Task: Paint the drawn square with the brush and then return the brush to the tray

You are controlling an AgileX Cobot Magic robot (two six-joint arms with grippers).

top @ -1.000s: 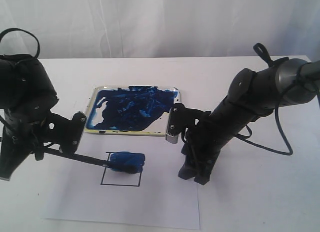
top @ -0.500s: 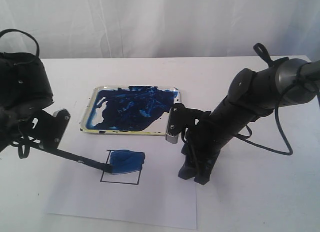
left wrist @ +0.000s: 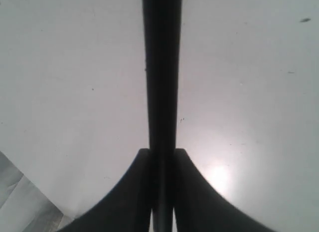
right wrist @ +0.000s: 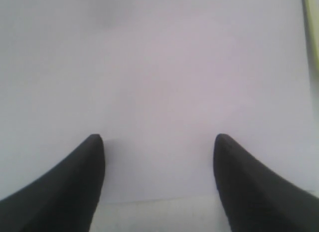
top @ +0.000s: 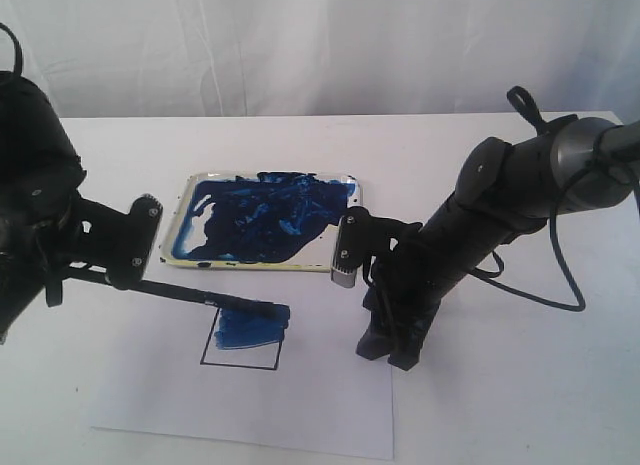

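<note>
On the white table (top: 480, 145), front to back:

1. Paper sheet (top: 300, 405), white, nearest me. It carries the square (top: 241, 357), a thin black outline; its upper part is streaky blue and its lower part is bare.
2. Brush (top: 205, 296), thin and black, lying low across the sheet. Its tip is at the square's top right corner. The left hand (left wrist: 162, 162) is clamped tight on the handle.
3. Right hand (right wrist: 158, 139), fingers spread, holding nothing, planted at the sheet's right edge. A grey part of its arm covers the tray's near right corner.
4. Tray (top: 262, 266), behind the sheet. Dark blue paint is smeared over most of its floor.

Change: half a second ago the tip was at the square's left edge. The right arm has not moved.
</note>
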